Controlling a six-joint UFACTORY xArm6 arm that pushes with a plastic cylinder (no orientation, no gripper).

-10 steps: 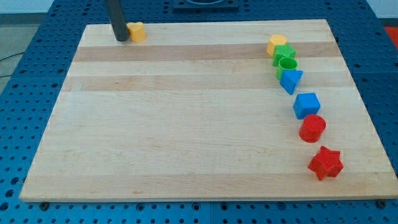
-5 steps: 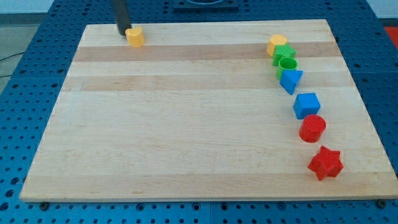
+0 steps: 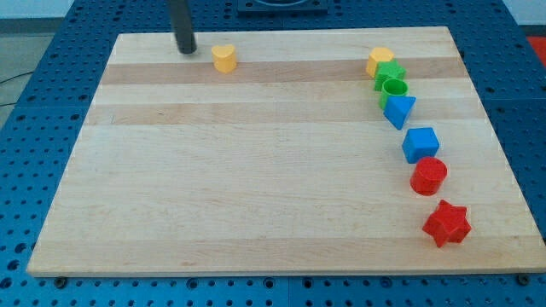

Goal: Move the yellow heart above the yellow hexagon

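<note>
The yellow heart [image 3: 223,58] lies near the board's top edge, left of centre. My tip [image 3: 187,49] stands just to its left and slightly higher, a small gap apart from it. The yellow hexagon [image 3: 380,60] sits far to the right near the top edge, at the head of a line of blocks.
Below the hexagon a line runs down the view's right: a green block [image 3: 388,72], a green ring-like block [image 3: 394,89], a blue triangle [image 3: 399,110], a blue cube [image 3: 421,143], a red cylinder [image 3: 428,176], a red star [image 3: 447,223]. The wooden board [image 3: 256,196] lies on a blue perforated table.
The yellow heart has slid to the right along the top edge. My tip has followed it rightward and now stands a little apart from it.
</note>
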